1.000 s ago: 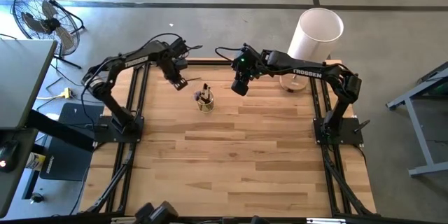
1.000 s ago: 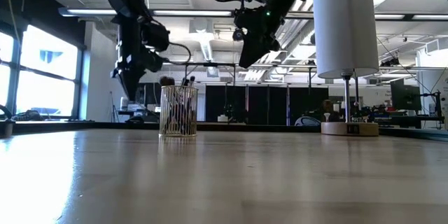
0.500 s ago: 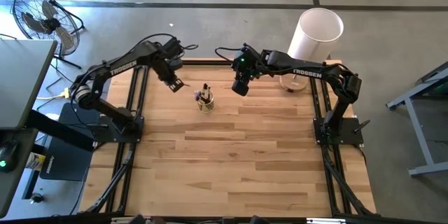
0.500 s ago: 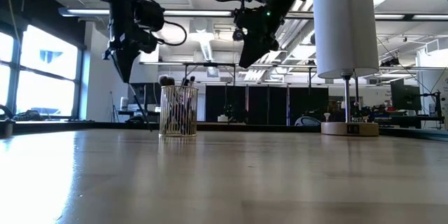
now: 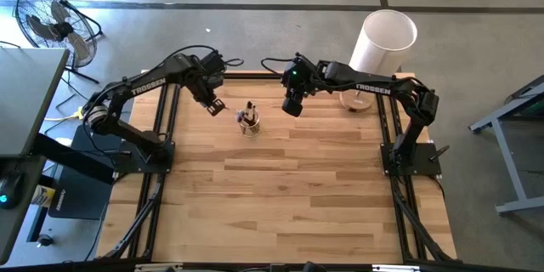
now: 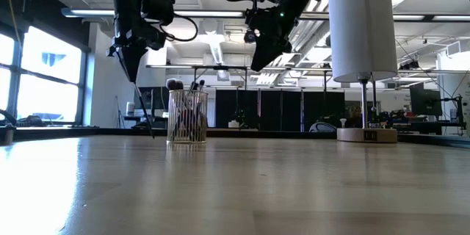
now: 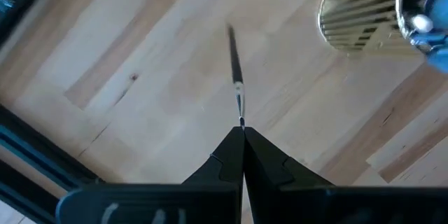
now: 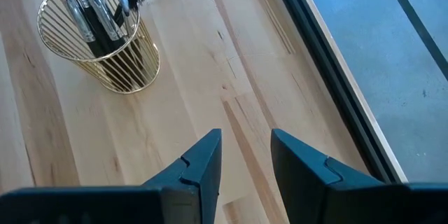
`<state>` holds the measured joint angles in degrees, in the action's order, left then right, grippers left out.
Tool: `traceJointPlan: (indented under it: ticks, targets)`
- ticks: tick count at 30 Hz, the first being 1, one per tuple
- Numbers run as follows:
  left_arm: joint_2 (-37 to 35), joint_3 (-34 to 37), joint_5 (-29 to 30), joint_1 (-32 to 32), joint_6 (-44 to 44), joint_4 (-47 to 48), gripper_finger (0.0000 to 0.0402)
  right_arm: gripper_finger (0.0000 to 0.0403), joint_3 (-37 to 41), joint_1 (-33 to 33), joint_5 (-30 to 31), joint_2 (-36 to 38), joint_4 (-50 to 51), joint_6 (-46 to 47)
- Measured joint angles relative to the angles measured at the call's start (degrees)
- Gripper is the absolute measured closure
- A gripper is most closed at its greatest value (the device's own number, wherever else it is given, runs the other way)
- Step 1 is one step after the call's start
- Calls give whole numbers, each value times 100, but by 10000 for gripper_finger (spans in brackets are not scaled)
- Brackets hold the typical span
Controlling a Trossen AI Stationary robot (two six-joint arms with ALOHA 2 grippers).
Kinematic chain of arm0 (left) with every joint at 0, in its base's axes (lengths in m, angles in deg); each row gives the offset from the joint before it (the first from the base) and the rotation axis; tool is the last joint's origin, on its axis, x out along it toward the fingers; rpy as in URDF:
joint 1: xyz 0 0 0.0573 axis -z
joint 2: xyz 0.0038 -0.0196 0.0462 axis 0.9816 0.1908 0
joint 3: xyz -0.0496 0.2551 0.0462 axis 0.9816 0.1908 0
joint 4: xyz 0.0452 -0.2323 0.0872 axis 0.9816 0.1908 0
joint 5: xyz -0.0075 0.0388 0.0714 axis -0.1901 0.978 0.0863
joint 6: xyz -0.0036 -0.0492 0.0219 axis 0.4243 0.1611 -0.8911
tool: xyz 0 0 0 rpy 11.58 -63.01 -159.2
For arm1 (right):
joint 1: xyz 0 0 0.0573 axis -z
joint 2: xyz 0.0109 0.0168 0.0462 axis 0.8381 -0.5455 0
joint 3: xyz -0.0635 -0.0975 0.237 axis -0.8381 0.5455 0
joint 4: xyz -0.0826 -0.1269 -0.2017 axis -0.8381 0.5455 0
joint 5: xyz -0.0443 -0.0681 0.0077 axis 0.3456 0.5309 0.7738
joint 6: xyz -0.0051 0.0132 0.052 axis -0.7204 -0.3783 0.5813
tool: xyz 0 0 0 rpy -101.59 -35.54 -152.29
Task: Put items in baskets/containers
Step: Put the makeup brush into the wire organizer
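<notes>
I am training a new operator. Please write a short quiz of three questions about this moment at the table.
1. True or false: the left claw is shut on a thin brush.
2. Where is the gold wire cup? A) under the white cylinder B) between the two claws C) at the table's near edge
3. Fill in: the right claw is ___ and holds nothing.

Key: 1 true; 2 B; 3 open
</notes>
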<state>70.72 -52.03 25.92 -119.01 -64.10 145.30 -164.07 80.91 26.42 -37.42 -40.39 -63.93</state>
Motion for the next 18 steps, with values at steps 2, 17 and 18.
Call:
traceJointPlan:
  ticks: [2,17,18]
  targets:
    - [-77,-7,3,-4,76,-14,401,284,-1,0,1,0,0,-44]
    - [-610,-7,-64,4,595,4,401,284,0,0,0,0,0,-272]
    - [-610,-7,-85,4,596,10,401,284,0,0,0,0,0,-283]
